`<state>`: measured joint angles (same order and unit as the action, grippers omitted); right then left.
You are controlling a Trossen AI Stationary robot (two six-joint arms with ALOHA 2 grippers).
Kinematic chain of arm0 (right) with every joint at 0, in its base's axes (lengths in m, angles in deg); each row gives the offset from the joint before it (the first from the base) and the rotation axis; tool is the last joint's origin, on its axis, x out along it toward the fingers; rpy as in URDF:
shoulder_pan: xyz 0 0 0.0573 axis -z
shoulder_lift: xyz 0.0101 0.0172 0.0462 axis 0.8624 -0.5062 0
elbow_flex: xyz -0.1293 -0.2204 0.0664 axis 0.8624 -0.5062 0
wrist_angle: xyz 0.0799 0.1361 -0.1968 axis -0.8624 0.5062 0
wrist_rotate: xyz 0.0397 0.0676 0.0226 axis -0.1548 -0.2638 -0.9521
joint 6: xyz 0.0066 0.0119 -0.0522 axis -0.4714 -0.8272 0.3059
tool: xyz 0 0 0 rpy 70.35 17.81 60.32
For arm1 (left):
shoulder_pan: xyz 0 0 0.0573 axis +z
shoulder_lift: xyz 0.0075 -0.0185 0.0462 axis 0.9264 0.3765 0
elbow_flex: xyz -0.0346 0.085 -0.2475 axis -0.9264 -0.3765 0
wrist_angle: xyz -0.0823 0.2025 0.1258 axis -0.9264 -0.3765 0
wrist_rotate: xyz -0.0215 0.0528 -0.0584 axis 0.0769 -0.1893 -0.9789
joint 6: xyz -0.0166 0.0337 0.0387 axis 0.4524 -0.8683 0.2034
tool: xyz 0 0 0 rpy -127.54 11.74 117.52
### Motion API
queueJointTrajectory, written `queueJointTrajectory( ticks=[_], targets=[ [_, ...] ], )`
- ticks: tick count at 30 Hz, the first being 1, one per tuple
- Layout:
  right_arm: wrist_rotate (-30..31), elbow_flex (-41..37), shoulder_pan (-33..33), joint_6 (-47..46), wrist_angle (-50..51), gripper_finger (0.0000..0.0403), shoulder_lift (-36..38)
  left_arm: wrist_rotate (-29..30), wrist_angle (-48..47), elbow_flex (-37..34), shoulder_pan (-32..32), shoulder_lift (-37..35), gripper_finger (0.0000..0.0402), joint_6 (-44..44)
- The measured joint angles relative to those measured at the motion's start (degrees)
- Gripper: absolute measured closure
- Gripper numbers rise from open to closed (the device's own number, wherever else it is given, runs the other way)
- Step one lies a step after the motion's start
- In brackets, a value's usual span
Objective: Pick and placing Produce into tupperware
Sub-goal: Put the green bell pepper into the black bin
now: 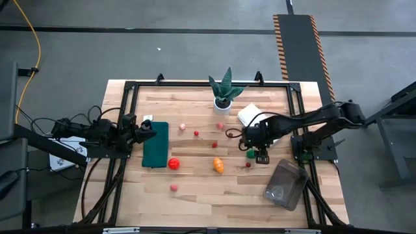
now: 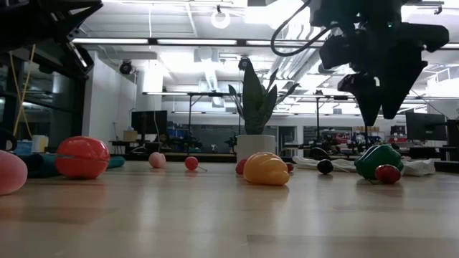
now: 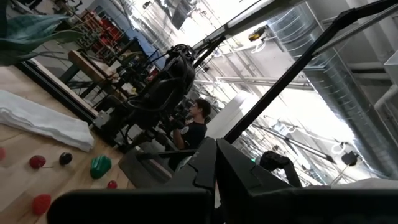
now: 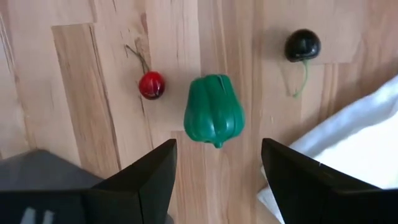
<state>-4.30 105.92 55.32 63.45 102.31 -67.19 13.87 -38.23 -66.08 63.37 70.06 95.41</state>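
Produce lies scattered over the middle of the wooden table (image 1: 195, 195) in the high view, none of it inside the tupperware (image 1: 285, 185), which sits slightly turned at the lower right of the table and looks empty. The right gripper (image 1: 257, 151) reaches in from the right edge of the frame, arm stretched toward centre, and hangs with its fingers spread apart above a green pepper (image 4: 213, 117), not touching it; in the right wrist view the pepper shows between the two dark fingers (image 4: 152, 174), with a red cherry (image 4: 151, 85) just beside it and a dark cherry (image 4: 302, 45) farther off near the white cloth (image 4: 348, 143). The left gripper (image 1: 147, 132) rests at the left side of the table, over the edge of a dark green mat (image 1: 155, 144), fingers closed on nothing. Counted from above: one red tomato-like piece (image 1: 173, 164), one orange piece (image 1: 218, 165), one green pepper, one pink piece (image 1: 174, 187) at the lower left, and several small red or pink berries in the centre, too small to count surely. One potted plant (image 1: 223, 91) stands at the upper middle of the table.
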Motion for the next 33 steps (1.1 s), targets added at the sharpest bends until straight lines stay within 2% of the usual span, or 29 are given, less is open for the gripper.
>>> queueJointTrajectory(
  ticks=[15, 21, 33],
  targets=[
    [-0.3, 0.0, 0.0, 0.7, -3.6, 0.0178, -4.6, 0.0, -1.2, 0.0, 0.0, 0.0, 0.0401, 1.4],
    [-3.2, 0.0, -0.3, 0.6, -4.2, 0.0178, -6.0, -0.4, -1.2, 0.0, 0.0, 0.0, 0.0401, 1.4],
    [-2.2, 0.0, -1.2, -0.9, -5.5, 0.0178, -6.1, -0.5, -1.2, 0.0, 0.0, 0.0, 0.0401, 1.5]
  ],
)
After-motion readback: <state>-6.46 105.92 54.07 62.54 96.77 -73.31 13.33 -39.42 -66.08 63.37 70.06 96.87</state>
